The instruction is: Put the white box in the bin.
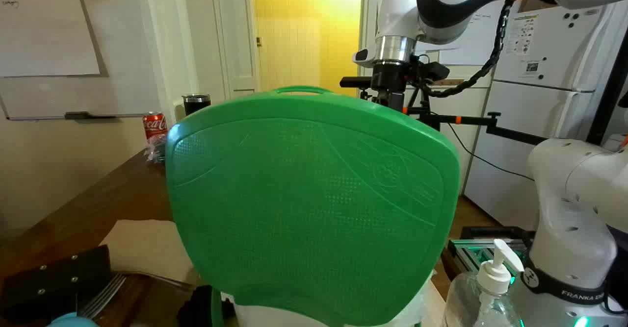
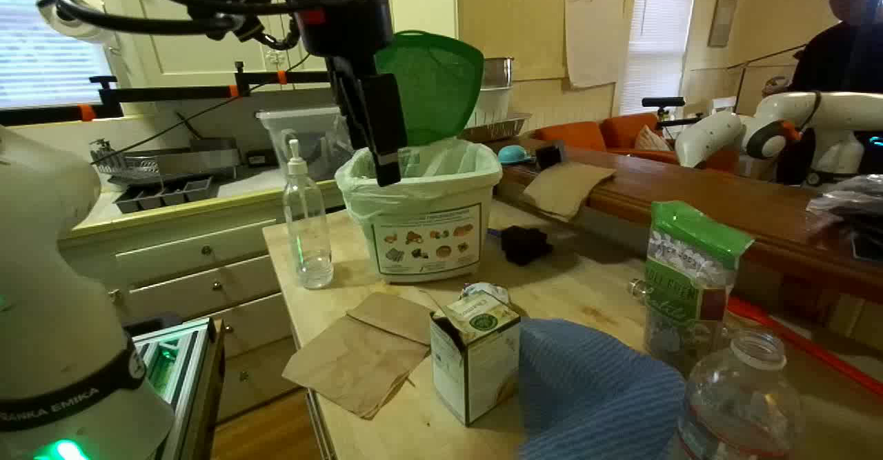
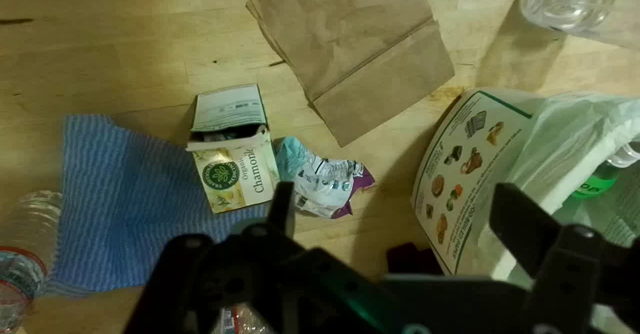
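The white box, a chamomile tea carton with its top flap raised, stands on the wooden table between a brown paper bag and a blue cloth. In the wrist view the same white box lies left of the jaws, apart from them. The bin is a pale tub with a green liner, farther back on the table; its green lid is tipped up. My gripper is open with nothing between its fingers. In an exterior view my gripper hangs in front of the bin's rim.
A crumpled wrapper lies beside the box, and a paper bag and blue cloth flank it. A clear pump bottle stands left of the bin. A green bag and clear bottle stand at the right.
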Motion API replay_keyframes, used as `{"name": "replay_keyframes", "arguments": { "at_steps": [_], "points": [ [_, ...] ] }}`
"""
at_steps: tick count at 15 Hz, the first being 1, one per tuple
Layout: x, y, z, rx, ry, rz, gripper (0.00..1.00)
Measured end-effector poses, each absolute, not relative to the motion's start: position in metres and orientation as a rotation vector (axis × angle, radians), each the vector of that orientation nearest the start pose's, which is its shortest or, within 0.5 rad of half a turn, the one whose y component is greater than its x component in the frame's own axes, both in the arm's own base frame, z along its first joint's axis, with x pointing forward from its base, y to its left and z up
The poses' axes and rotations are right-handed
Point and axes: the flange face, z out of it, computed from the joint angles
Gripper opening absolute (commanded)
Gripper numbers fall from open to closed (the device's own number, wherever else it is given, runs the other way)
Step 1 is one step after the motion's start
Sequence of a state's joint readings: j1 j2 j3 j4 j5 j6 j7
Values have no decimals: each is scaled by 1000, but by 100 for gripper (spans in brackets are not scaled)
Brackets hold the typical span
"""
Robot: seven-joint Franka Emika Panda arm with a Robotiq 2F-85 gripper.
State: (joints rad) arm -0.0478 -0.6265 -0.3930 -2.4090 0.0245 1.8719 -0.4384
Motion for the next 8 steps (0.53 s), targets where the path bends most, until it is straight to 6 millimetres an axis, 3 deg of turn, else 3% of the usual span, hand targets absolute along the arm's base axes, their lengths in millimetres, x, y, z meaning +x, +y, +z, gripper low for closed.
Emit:
{"name": "replay_keyframes", "arguments": {
  "at_steps": [8],
  "points": [
    [339, -176, 521, -2931, -76, -222, 100]
  ]
}}
